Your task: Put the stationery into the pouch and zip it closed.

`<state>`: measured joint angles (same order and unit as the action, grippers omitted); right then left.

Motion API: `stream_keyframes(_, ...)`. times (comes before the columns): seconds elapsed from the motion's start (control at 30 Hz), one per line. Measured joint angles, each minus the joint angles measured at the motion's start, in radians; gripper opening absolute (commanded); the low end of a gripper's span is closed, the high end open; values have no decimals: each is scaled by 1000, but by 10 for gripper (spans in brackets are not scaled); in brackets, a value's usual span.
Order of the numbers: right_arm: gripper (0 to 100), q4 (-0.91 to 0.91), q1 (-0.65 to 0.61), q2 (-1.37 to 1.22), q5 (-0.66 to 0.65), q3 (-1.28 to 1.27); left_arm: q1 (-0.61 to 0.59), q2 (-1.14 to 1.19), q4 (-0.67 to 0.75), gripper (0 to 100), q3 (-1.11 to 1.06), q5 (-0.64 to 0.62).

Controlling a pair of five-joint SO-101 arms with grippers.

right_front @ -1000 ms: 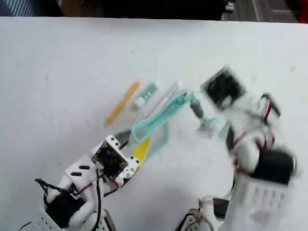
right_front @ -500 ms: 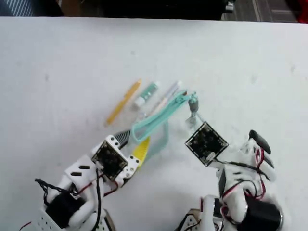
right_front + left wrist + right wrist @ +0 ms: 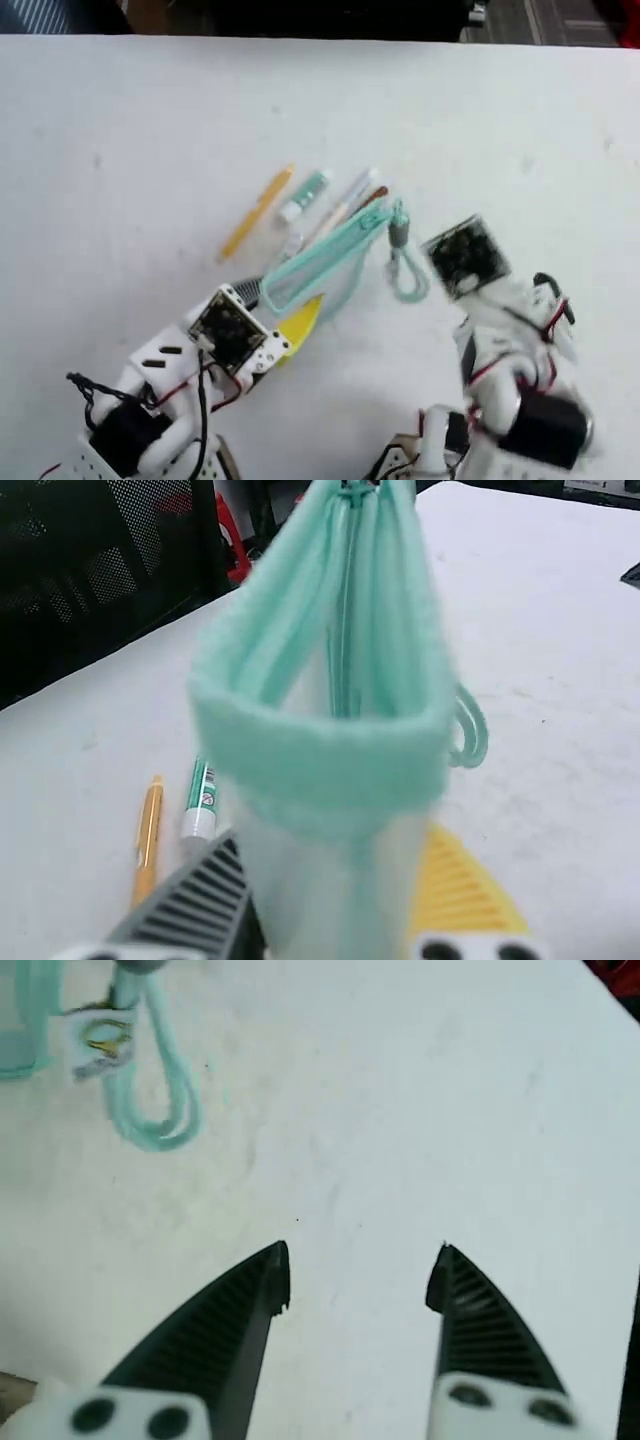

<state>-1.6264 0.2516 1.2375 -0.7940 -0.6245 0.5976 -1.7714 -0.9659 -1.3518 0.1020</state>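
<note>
No legible text; only illegibly blurred small print on the green-and-white pen (image 3: 203, 798)

Bare table (image 3: 150, 110) lies open around the central cluster. The pouch (image 3: 320, 262), clamped in the left gripper (image 3: 278, 305), bars the near side of the pens (image 3: 305, 196); their far side is open. Table shows between the right gripper's (image 3: 360, 1265) spread fingers, the cord loop (image 3: 150, 1110) near ahead.
</note>
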Motion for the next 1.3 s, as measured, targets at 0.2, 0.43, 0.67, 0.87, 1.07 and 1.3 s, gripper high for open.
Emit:
stream_keyframes(0.2,213,8,60,-235,161,186,2,11,-63,214,25,0)
stream_keyframes(0.43,10,8,-58,-470,381,482,2,6,-80,217,34,-41)
stream_keyframes(0.67,17,-6,-270,-623,491,591,-5,3,-80,218,35,-157)
stream_keyframes(0.87,17,-28,-468,-649,526,598,-5,8,-80,214,43,-166)
stream_keyframes(1.07,17,-20,-546,-649,526,605,-5,8,-80,117,43,-166)
stream_keyframes(1.3,17,8,-440,-649,526,683,-3,18,-80,20,71,-167)
